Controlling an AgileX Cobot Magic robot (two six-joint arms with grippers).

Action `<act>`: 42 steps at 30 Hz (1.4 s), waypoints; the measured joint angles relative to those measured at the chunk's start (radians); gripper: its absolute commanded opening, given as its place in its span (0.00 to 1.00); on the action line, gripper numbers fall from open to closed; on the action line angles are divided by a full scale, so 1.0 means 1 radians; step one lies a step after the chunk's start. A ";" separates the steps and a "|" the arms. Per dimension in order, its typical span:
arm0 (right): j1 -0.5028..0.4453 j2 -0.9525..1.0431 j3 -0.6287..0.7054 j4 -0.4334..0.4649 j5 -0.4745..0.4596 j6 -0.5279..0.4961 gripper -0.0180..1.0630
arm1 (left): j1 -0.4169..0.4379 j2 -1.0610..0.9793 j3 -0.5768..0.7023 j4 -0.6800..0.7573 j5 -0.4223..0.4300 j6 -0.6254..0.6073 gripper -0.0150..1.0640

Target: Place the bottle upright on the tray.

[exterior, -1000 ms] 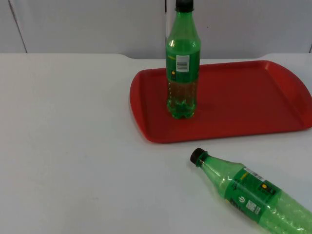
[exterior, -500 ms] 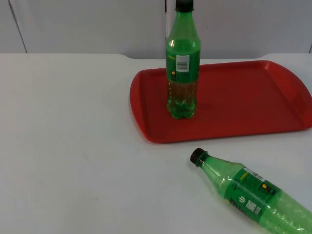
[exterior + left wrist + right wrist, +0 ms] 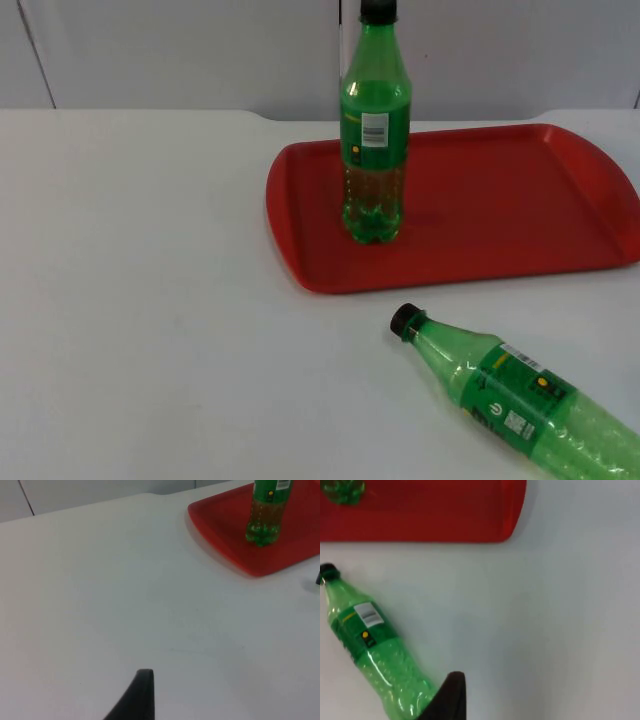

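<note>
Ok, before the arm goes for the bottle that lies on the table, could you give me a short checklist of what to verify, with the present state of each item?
1. Lying bottle is free on the white table, touching nothing: ok.
2. Its black cap is on and points toward the red tray: ok.
3. Tray has bare floor to the right of the standing bottle: ok.
4. Standing bottle is upright, away from the tray's rim: ok.
5. Right pincer is above the lying bottle's lower body, by the right wrist view: ok; whether it is open: cannot tell.
6. Left pincer is over bare table, away from both bottles: ok.
</note>
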 measured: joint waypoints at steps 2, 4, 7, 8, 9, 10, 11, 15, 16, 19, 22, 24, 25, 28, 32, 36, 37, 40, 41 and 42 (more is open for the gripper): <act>0.000 0.070 0.000 0.012 -0.004 -0.014 0.99 | 0.000 0.000 0.000 0.000 0.000 0.000 0.99; 0.000 0.102 0.000 0.012 -0.008 -0.019 0.99 | 0.000 0.000 0.000 0.000 0.000 0.000 0.99; 0.000 0.214 0.000 0.037 -0.027 -0.040 0.99 | 0.000 0.000 0.000 0.000 0.000 0.000 0.99; 0.000 0.252 -0.002 0.044 -0.035 -0.043 0.99 | 0.000 0.000 0.000 0.000 0.000 0.000 0.99; 0.000 0.290 -0.007 0.053 -0.036 -0.052 0.99 | 0.000 0.000 0.000 0.000 0.000 0.000 0.99; 0.000 0.290 -0.007 0.053 -0.036 -0.052 0.99 | 0.000 0.000 0.000 0.000 0.000 0.000 0.99; 0.000 0.328 -0.019 0.067 -0.039 -0.059 0.99 | 0.000 0.000 0.000 0.000 0.000 0.000 0.99; 0.000 0.423 -0.066 0.120 -0.046 -0.091 0.99 | 0.000 0.000 0.000 0.000 0.000 0.000 0.99; 0.000 0.452 -0.084 0.138 -0.047 -0.105 0.99 | 0.000 0.000 0.000 0.000 0.000 0.000 0.99; 0.000 0.520 -0.120 0.201 -0.049 -0.135 0.99 | 0.000 0.000 0.000 0.000 0.000 0.000 0.99; 0.016 0.556 -0.133 0.210 -0.054 -0.149 0.99 | 0.000 0.000 0.000 0.000 0.000 0.000 0.99; 0.057 0.586 -0.137 0.212 -0.066 -0.151 0.99 | 0.000 0.000 0.000 0.000 0.000 0.000 0.99; 0.084 0.597 -0.139 0.212 -0.077 -0.153 0.99 | 0.000 0.000 0.000 0.000 0.000 0.000 0.99; 0.152 0.623 -0.139 0.212 -0.108 -0.153 0.99 | 0.000 0.000 0.000 0.000 0.000 0.000 0.99; 0.232 0.638 -0.139 0.214 -0.142 -0.143 0.99 | 0.000 0.000 0.000 0.000 0.000 0.000 0.99; 0.328 0.643 -0.139 0.214 -0.171 -0.138 0.99 | 0.000 0.000 0.000 0.000 0.000 0.000 0.99; 0.349 0.643 -0.139 0.214 -0.176 -0.136 0.99 | 0.000 0.000 0.000 0.000 0.000 0.000 0.99; 0.384 0.643 -0.139 0.214 -0.182 -0.131 0.99 | 0.000 0.000 0.000 0.000 0.000 0.000 0.99; 0.400 0.643 -0.139 0.214 -0.182 -0.125 0.99 | 0.000 0.000 0.000 0.000 0.000 0.000 0.99; 0.407 0.643 -0.139 0.214 -0.182 -0.125 0.99 | 0.000 0.000 0.000 0.000 0.000 0.000 0.99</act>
